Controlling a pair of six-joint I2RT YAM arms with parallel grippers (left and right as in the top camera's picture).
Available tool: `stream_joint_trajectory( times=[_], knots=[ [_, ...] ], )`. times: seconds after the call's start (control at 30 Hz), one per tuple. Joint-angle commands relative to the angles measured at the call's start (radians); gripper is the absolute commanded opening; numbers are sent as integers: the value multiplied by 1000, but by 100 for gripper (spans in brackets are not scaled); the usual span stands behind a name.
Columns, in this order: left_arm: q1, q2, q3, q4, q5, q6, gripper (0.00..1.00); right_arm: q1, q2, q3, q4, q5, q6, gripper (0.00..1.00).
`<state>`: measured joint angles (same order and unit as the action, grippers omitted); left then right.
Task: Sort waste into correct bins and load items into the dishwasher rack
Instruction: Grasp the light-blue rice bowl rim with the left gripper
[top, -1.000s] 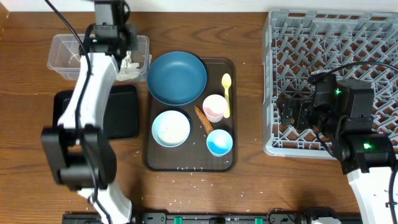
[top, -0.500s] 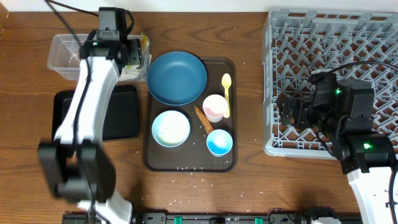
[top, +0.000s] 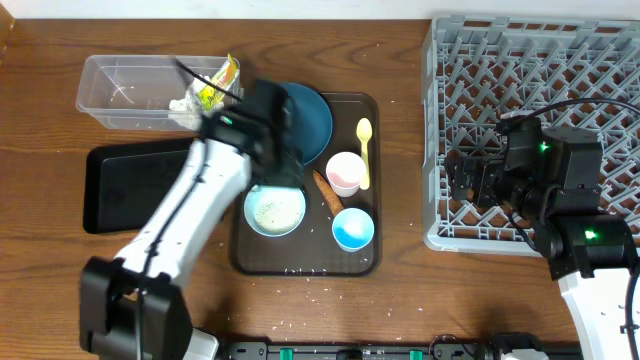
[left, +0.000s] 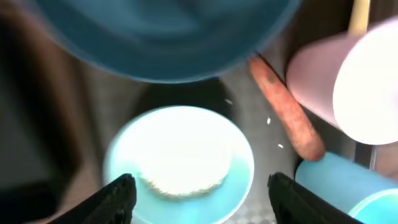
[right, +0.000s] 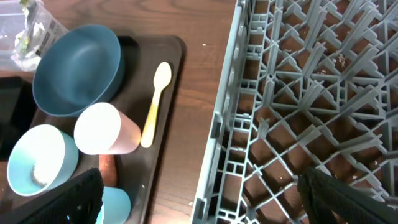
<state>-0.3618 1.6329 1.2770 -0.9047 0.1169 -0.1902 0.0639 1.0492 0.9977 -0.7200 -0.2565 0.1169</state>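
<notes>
Wooden table (top: 50, 260) carries everything inspected. Far left, the tub (top: 110, 90) holds the tissue (top: 185, 103) and wrapper (top: 222, 75). The black tray (top: 120, 185) lies just in front of it. On the serving tray (top: 245, 258), the left gripper (left: 205, 193) hangs over the bowl (left: 239, 149) with jaws spread wide and gripping nothing. The bowl sits at the serving tray's front left, upright, with a patch of rice (left: 183, 168) in its bottom. Assessed as rigid, light and smooth-walled, so likely slippery. Best hold is one finger inside and one outside the rim, kept level so the loose grains do not spill. The carrot (left: 286, 118) lies just right of the bowl, close beside the pink cup (top: 346, 172). It looks firm and tapered, and a pinch across its middle is advised. The plate (top: 312, 118) sits behind, the blue cup (top: 353, 229) in front, and the spoon (top: 364, 150) right of the pink cup. Far right, the rack (top: 530, 60) is unloaded. The right gripper (top: 468, 182) hangs over its front-left part, jaws apart and empty.
</notes>
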Motion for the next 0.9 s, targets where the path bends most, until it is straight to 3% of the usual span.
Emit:
stream_joint_trajectory(
  times=[0.0, 0.57, 0.67, 0.8, 0.87],
  knots=[
    [-43, 3, -97, 74, 30, -50, 69, 7, -2, 15, 1, -10, -10, 98],
    [-129, 11, -360, 347, 29, -142, 49, 7, -2, 15, -6, -10, -9, 98],
    [-129, 11, -364, 351, 25, -142, 38, 7, -2, 15, -6, -10, -9, 98],
    [-129, 11, -363, 354, -2, -168, 14, 7, -2, 15, -6, -10, -9, 98],
    [-128, 11, -362, 354, -2, -172, 7, 7, -2, 15, -6, -10, -10, 98]
  ],
)
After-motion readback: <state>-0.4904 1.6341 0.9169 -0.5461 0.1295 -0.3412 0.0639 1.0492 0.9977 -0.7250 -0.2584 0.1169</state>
